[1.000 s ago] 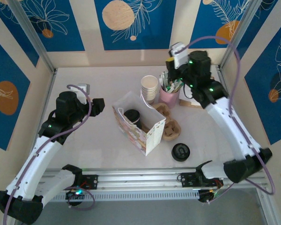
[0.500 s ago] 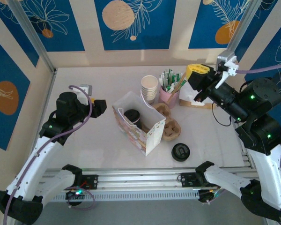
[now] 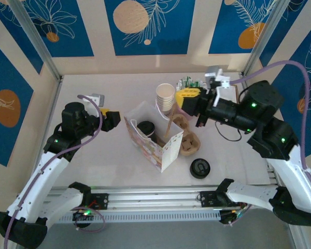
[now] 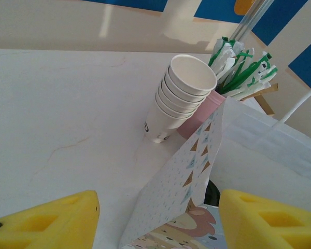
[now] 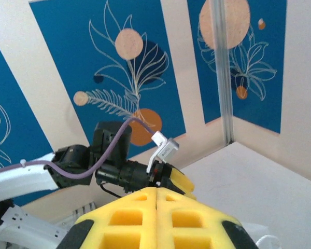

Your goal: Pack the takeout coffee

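Paper bag point(image 3: 168, 150), one; lid point(image 3: 200, 168), one

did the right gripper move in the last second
Yes. The right gripper has swung left. Half a second ago it was well right of the paper cup stack; now it sits just beside the stack, nearer the paper bag.

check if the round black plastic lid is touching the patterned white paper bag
Apart. The top external view shows a strip of bare table between the round black plastic lid and the patterned white paper bag.
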Robot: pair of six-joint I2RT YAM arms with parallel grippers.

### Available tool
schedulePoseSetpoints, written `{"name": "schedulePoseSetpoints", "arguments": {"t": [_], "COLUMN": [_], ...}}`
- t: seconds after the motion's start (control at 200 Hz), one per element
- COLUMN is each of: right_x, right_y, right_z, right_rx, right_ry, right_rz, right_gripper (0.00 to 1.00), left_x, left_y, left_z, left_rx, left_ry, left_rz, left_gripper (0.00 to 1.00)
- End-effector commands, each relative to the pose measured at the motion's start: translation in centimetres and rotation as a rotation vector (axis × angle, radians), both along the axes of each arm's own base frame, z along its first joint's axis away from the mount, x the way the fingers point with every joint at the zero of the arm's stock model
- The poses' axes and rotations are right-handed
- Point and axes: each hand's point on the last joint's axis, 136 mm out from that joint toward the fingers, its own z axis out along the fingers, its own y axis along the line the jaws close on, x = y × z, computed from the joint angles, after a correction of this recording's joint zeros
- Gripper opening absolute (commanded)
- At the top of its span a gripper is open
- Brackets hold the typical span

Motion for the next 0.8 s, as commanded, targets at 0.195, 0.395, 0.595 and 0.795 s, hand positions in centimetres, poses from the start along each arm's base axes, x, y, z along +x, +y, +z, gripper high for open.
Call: {"name": "schedulePoseSetpoints", "arguments": {"t": [0.195, 0.395, 0.595, 0.795], "right_x": [3.1, 2.8, 2.9, 3.2], "right_y": [4.6, 5.6, 5.4, 4.6], "right_z": [-6.9, -11.0, -12.9, -11.6], "right_rx": [-0.174, -0.236, -0.291, -0.282], "right_ry": [0.021, 0.028, 0.042, 0.003], "right_rz": [0.009, 0.053, 0.044, -0.001], "right_gripper": [0.0, 0.01, 0.24, 0.3], "left_x": [-0.2, 0.0, 0.1, 0.3], "left_y": [-0.4, -0.4, -0.4, -0.3], "left_z": [0.6, 0.4, 0.2, 0.0], "left_rx": [-0.034, -0.03, -0.027, -0.024], "left_ry": [-0.019, -0.011, -0.004, 0.006], "left_rz": [-0.025, -0.024, -0.018, -0.011], "left_gripper": [0.63, 0.63, 0.64, 0.65]}}
